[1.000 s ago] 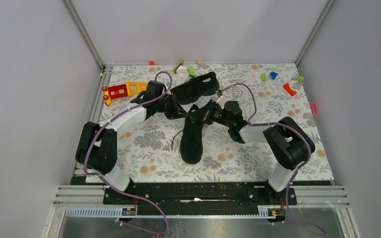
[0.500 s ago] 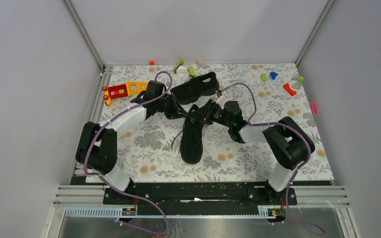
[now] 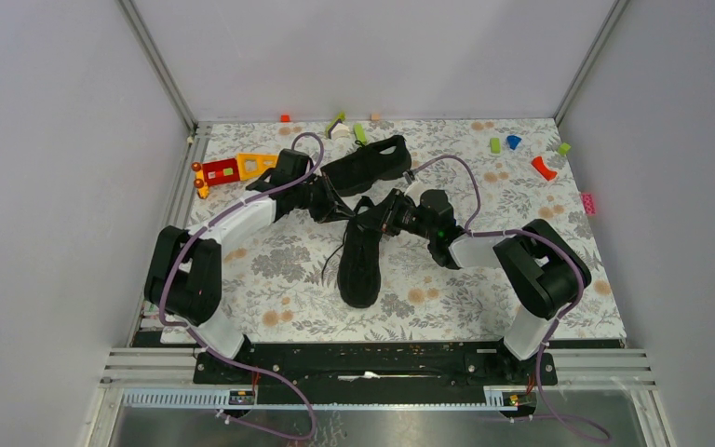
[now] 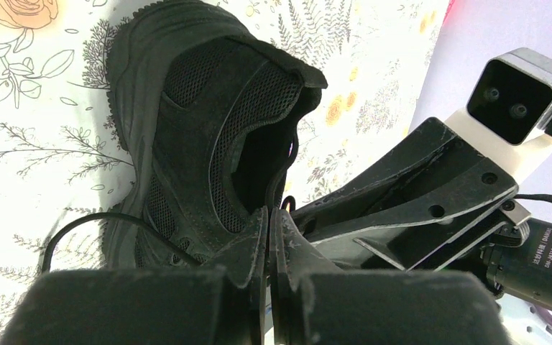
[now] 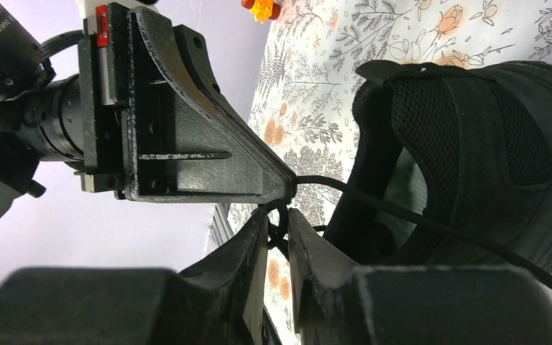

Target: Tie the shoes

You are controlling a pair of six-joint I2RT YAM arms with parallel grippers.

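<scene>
Lace (image 3: pixel 330 263) trails slack just left of the near shoe (image 3: pixel 358 265). At that shoe's collar the grippers meet. The left gripper (image 3: pixel 343 213) is clamped tight on a lace strand drawn taut from its tips. The right gripper (image 3: pixel 379 222) has its jaws a slit apart around a lace loop, and I cannot tell whether it pinches. Nothing has visibly shifted in the last second, so no knot seems formed yet. The far shoe (image 3: pixel 368 163) lies just beyond the near shoe, untouched.

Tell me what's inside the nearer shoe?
Inside the shoe you can see black mesh lining and a pale grey patch lower down. The toe end is hidden in shadow.
</scene>
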